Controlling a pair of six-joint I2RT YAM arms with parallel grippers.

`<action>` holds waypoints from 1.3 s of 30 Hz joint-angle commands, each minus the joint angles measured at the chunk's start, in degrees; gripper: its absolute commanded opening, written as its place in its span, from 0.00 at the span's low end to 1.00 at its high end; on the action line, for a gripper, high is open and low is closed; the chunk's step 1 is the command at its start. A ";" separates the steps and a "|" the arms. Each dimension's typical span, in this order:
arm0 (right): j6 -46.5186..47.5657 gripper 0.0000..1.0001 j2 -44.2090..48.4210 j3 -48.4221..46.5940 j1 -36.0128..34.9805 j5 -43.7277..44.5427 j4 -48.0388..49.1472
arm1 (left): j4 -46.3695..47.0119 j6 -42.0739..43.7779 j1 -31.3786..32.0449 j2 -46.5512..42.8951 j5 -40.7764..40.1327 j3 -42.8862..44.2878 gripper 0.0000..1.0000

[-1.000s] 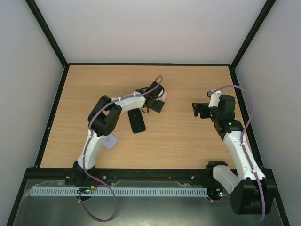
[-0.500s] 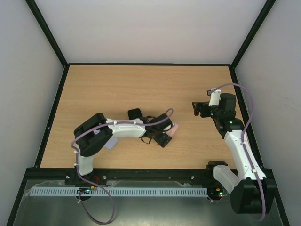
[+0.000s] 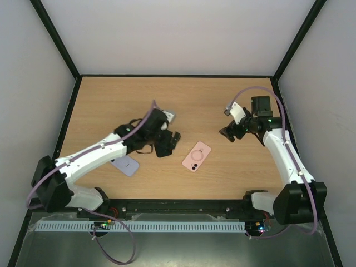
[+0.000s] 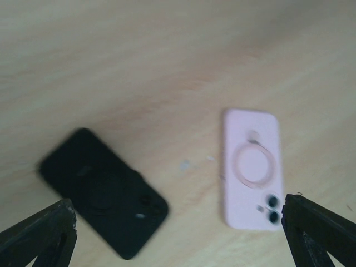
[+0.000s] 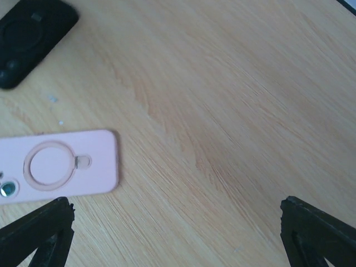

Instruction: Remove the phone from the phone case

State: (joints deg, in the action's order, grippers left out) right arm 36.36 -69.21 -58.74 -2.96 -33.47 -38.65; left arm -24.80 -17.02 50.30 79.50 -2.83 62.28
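Observation:
A pink cased phone lies flat, back up, in the middle of the wooden table. It also shows in the left wrist view and in the right wrist view. A black phone case lies to its left, also seen in the left wrist view and the right wrist view. My left gripper hovers over the black case, open and empty. My right gripper hovers to the right of the pink phone, open and empty.
A lavender flat item lies at the near left, partly under my left arm. Black frame rails and white walls bound the table on all sides.
My left arm has swung back to the left, off the pink phone, which now lies uncovered at the table's middle. My right gripper has turned and shifted slightly toward the phone.

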 commanded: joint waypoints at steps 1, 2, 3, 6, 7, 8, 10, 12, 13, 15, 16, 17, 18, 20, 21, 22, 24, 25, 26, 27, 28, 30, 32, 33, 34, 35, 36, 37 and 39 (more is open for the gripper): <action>14.82 0.98 -0.94 -1.60 -6.00 4.16 -2.76 | -2.65 0.19 -7.19 -4.43 -4.06 -1.57 1.00; 16.18 0.98 -1.88 -1.91 -8.60 7.12 -2.49 | -1.88 0.52 -8.41 -5.11 -5.95 -2.05 1.00; 17.57 0.98 -4.08 -3.17 -10.68 9.40 -3.12 | -1.08 1.02 -9.39 -5.62 -7.57 -2.46 1.00; 19.40 0.98 -10.31 -8.28 -15.07 12.95 -5.90 | 2.23 3.38 -11.44 -7.32 -12.01 -4.65 1.00; 19.63 0.98 -12.41 -10.28 -15.74 12.92 -6.98 | 3.20 3.81 -11.85 -7.98 -13.37 -5.56 1.00; 19.52 0.98 -14.24 -11.94 -16.10 12.79 -7.63 | 3.78 4.05 -13.08 -8.61 -13.95 -6.31 1.00; 19.92 0.98 -17.87 -14.95 -16.66 12.52 -8.95 | 4.21 3.97 -15.31 -9.74 -13.32 -7.69 1.00; 21.99 0.98 -20.48 -16.89 -17.14 11.92 -11.08 | 3.15 4.11 -16.61 -10.69 -12.39 -8.13 1.00; 22.91 0.98 -21.39 -17.43 -17.36 11.98 -11.69 | 1.88 4.16 -16.71 -10.84 -12.26 -7.58 1.00; 25.47 0.97 -22.61 -17.80 -17.98 12.15 -12.81 | -0.53 4.19 -16.69 -11.01 -11.65 -6.25 1.00; 26.83 0.98 -23.15 -17.84 -18.26 12.25 -13.44 | -0.09 4.11 -16.65 -11.85 -11.60 -6.78 1.00; 28.61 0.97 -23.74 -17.96 -18.55 12.24 -14.35 | 1.46 4.44 -16.64 -12.64 -11.71 -8.38 1.00; 30.19 0.97 -24.39 -18.36 -18.83 11.98 -15.39 | 4.57 4.87 -16.72 -13.56 -12.25 -10.51 1.00; 33.28 0.97 -25.76 -19.08 -19.53 11.35 -17.58 | 7.47 5.50 -17.62 -14.30 -12.96 -14.40 1.00; 34.39 0.98 -26.38 -19.27 -19.84 11.37 -18.20 | 6.47 5.74 -18.55 -13.85 -12.92 -14.22 1.00; 35.03 0.98 -27.03 -19.29 -20.41 11.90 -18.48 | 5.10 5.24 -19.19 -13.25 -14.66 -13.31 1.00; 36.00 0.97 -28.33 -19.24 -21.91 13.71 -18.58 | 4.83 4.94 -20.25 -13.31 -16.54 -13.09 1.00; 36.42 0.98 -28.83 -18.97 -22.83 14.72 -18.31 | 5.31 4.98 -21.10 -13.52 -15.63 -13.35 1.00; 37.15 0.97 -29.24 -18.64 -23.66 15.91 -17.99 | 5.55 4.90 -22.07 -13.91 -14.47 -13.48 1.00; 37.99 0.98 -29.37 -18.16 -24.61 16.84 -17.39 | 5.77 4.71 -23.07 -14.15 -13.55 -13.53 1.00; 38.87 0.98 -29.36 -17.49 -25.98 17.72 -16.64 | 5.99 4.57 -23.55 -14.46 -13.15 -13.66 1.00; 41.54 0.98 -28.98 -16.15 -27.81 18.93 -15.32 | 6.24 4.54 -24.03 -14.87 -13.12 -13.98 1.00; 44.84 0.97 -28.36 -14.21 -29.55 20.48 -13.66 | 6.19 4.56 -24.14 -14.94 -13.16 -14.18 1.00; 46.43 0.98 -28.13 -13.23 -30.48 21.58 -12.69 | 6.17 4.54 -24.19 -14.94 -13.24 -14.18 1.00; 47.90 0.98 -28.00 -12.36 -31.29 22.62 -11.92 | 6.10 4.55 -24.20 -14.91 -13.25 -14.20 1.00; 49.68 0.98 -28.01 -11.60 -32.20 23.57 -11.23 | 6.08 4.54 -24.20 -14.83 -13.32 -14.15 1.00; 50.72 0.98 -28.30 -11.19 -33.03 24.46 -10.99 | 6.00 4.58 -24.20 -14.74 -13.42 -14.20 1.00; 51.42 0.98 -28.83 -11.06 -33.74 25.18 -11.09 | 5.99 4.62 -24.20 -14.73 -13.54 -14.09 1.00; 52.36 0.97 -30.20 -11.48 -34.93 26.09 -11.99 | 5.91 4.56 -24.20 -14.81 -13.90 -14.12 1.00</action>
State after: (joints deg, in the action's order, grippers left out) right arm 82.54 -98.30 -70.57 -35.75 -12.56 -50.92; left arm -19.49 -12.60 26.33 65.63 -16.12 48.66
